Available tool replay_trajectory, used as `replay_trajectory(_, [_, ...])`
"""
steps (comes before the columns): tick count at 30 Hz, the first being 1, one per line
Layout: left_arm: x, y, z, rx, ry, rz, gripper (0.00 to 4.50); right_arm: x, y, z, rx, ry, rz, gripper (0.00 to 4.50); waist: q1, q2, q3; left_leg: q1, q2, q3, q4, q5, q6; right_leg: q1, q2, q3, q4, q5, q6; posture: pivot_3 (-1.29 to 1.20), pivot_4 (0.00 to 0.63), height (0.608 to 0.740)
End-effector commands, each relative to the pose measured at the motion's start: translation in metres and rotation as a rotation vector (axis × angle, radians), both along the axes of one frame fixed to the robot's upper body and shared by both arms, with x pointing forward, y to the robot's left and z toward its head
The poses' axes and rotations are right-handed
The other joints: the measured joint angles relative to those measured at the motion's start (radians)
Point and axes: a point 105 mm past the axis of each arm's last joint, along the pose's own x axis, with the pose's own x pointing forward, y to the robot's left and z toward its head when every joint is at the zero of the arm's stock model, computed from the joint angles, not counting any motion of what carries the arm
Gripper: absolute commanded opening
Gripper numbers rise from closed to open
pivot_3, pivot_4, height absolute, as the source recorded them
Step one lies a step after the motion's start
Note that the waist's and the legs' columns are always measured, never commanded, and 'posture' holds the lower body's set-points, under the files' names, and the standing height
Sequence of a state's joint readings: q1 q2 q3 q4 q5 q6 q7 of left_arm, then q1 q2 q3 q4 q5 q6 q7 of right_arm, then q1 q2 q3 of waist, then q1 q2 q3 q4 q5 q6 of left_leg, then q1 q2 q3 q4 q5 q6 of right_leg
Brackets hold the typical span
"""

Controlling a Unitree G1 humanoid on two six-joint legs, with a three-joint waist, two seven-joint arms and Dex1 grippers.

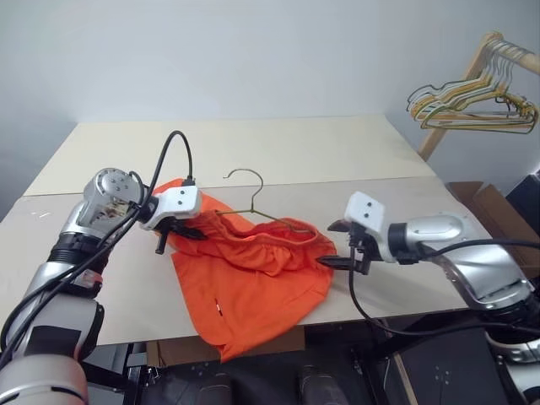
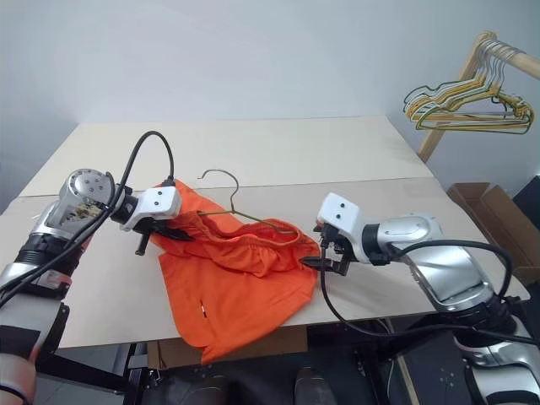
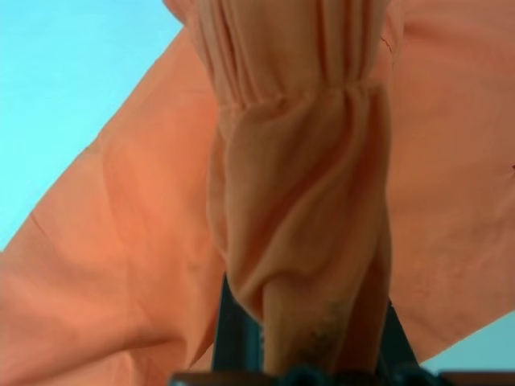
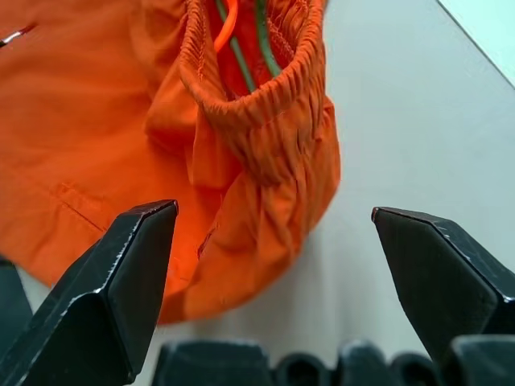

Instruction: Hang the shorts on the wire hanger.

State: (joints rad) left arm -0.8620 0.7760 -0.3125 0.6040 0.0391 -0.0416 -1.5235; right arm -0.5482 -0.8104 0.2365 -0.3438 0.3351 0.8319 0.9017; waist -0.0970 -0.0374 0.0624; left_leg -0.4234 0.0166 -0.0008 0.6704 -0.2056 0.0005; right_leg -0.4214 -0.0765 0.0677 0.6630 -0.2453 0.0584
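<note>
The bright orange fabric shorts (image 1: 253, 287) lie by the beige table's (image 1: 278, 148) near edge, one leg drooping over it. The thin grey-olive wire hanger (image 1: 253, 202) is threaded through the waistband, which runs left to right, its hook pointing toward the far edge. The left gripper (image 1: 181, 229) is clamped on the waistband's left end. The right gripper (image 4: 273, 265), fingers spread wide, faces the bunched right end just ahead and is the nearer one to take it.

Your two head cameras look forward and down over the table (image 1: 354, 152); each wrist camera looks closely along its fingers at the shorts (image 4: 241, 161).
</note>
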Motion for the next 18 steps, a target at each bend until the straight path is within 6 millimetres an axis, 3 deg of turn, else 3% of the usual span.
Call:
replay_trajectory(1, [0.004,-0.001,0.016,-0.007,-0.056,-0.012,0.00,-0.001,0.009,0.047,0.111,-0.095,0.049,4.48,0.001,0.000,0.000,0.000,0.000,0.000,0.000,0.000,0.000,0.000,0.000,0.000,0.000,0.000,0.000,-0.09,0.017,0.740])
replay_trajectory(5, [0.004,-0.002,0.016,-0.006,-0.055,-0.013,0.00,-0.010,0.033,0.070,0.197,-0.111,0.155,4.48,0.000,0.000,0.000,0.001,0.000,-0.001,0.000,0.000,0.000,0.001,0.000,0.000,0.000,0.000,0.000,-0.10,0.019,0.740])
replay_trajectory(12, [0.006,-0.007,0.016,-0.010,-0.055,-0.021,0.00,0.010,0.088,0.063,0.185,-0.064,0.148,4.48,-0.005,0.000,0.000,0.001,0.000,-0.001,0.000,0.000,0.000,0.000,0.000,0.000,0.001,0.000,0.000,-0.10,0.018,0.740])
replay_trajectory(15, [0.007,-0.008,0.016,-0.012,-0.056,-0.021,0.00,0.016,0.102,0.056,0.165,-0.046,0.145,3.95,-0.005,0.000,0.000,0.000,0.000,-0.001,0.000,0.000,0.000,0.000,0.000,-0.001,0.001,0.000,0.000,-0.10,0.018,0.740])
replay_trajectory(18, [0.006,-0.007,0.016,-0.015,-0.056,-0.021,0.00,0.021,0.111,0.052,0.155,-0.047,0.145,2.94,-0.004,0.000,0.000,-0.001,0.000,-0.002,0.000,0.000,0.000,0.000,-0.001,-0.001,0.001,0.000,0.000,-0.09,0.017,0.740])
